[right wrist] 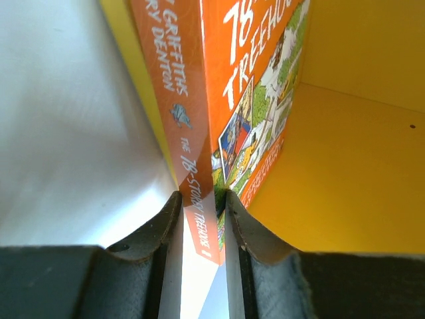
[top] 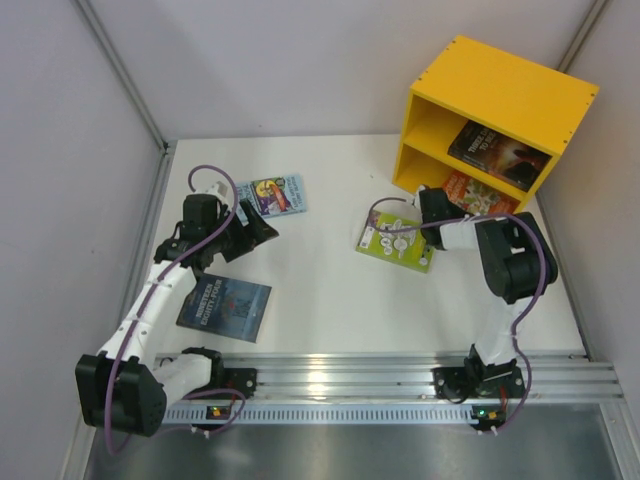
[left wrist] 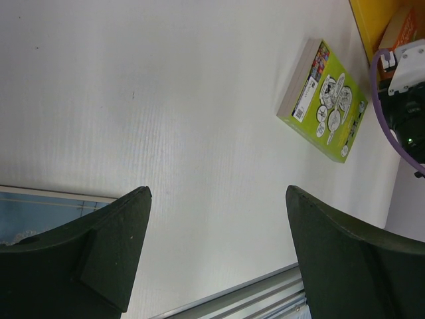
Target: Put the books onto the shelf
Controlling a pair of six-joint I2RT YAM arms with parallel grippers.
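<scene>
Orange book (right wrist: 192, 133) pinched by forward-stretched right tool (right wrist: 201, 199).

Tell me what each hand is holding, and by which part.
The right hand pinches the orange book at the end of its spine; the left hand is open, holding nothing.

We see a white table (top: 330, 300) carrying the yellow shelf (top: 520, 85) at its far right corner. Three books lie flat on its top: a light blue book (top: 275, 195) far left, a blue-grey book (top: 224, 307) near left, and a lime green book (top: 397, 240) just before the shelf. In the shelf we find a dark book (top: 497, 150) in the upper compartment and an orange-red book (top: 478, 192) in the lower, at the open front.
</scene>
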